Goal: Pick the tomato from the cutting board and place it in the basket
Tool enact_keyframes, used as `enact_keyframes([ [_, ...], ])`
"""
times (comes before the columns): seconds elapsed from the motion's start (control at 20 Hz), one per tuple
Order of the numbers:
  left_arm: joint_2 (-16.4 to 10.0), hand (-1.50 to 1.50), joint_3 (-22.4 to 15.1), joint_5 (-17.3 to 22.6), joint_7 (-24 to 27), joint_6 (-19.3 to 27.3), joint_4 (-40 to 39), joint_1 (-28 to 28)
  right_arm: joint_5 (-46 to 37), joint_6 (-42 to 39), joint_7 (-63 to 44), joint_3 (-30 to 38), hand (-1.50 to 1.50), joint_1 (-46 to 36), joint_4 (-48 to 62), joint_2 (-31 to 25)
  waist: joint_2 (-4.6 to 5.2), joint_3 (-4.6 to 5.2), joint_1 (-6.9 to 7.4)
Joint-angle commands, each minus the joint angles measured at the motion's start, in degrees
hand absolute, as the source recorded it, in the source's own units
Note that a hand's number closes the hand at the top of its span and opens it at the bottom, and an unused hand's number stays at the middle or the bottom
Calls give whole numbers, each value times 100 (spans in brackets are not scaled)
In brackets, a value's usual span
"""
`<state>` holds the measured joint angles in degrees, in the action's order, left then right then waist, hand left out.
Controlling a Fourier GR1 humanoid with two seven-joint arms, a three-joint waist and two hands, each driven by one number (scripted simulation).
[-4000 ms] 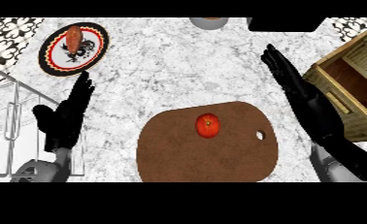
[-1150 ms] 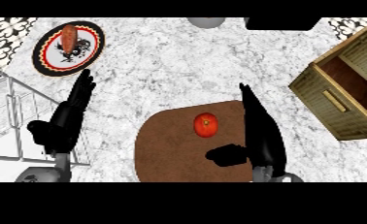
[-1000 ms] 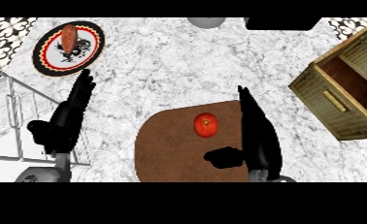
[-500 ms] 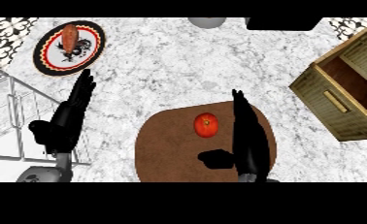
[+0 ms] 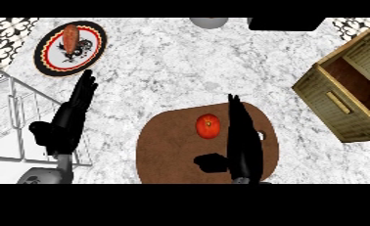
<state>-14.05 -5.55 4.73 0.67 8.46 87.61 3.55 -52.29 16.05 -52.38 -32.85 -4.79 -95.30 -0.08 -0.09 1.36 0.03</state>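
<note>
A red tomato (image 5: 208, 125) lies on the brown oval cutting board (image 5: 168, 146) at the lower middle of the head view. My right hand (image 5: 241, 141) hovers over the board just right of the tomato, fingers straight and pointing away, thumb (image 5: 210, 162) out to the left below the tomato; it is open and apart from the tomato. The wooden basket (image 5: 345, 95) stands at the right edge, its opening empty. At the left, my left hand (image 5: 69, 117) rests open, fingers up.
A round plate (image 5: 52, 56) with a red-and-black rim and a brown food item (image 5: 70, 35) sits at the upper left. A white wire rack (image 5: 18, 122) occupies the left edge. A grey round object (image 5: 209, 22) and a dark block (image 5: 285, 23) lie at the far edge.
My right hand has moved from the basket side leftward over the cutting board and now stands closer beside the tomato. The left hand and tomato have stayed put.
</note>
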Motion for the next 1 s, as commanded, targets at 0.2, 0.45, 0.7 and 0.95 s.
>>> enact_keyframes([
  [0.2, -296, 0, 600, 93, -992, 237, -32, 626, -185, 214, -115, -92, -150, 36, 533, 8, 9, -139, -22],
  [0.45, -254, 0, 592, 34, -798, 200, -40, 484, 195, 159, 152, 285, -150, -386, 1067, 8, 20, -140, 15],
  [0.7, -138, 0, 602, -91, -949, 367, -220, 708, 221, 468, 311, 187, -150, -442, 1392, 8, 27, -142, -3],
  [0.95, -205, 0, 590, -72, -859, 252, -108, 570, 397, 353, 184, 278, -150, -716, 1538, 8, 18, -140, 14],
])
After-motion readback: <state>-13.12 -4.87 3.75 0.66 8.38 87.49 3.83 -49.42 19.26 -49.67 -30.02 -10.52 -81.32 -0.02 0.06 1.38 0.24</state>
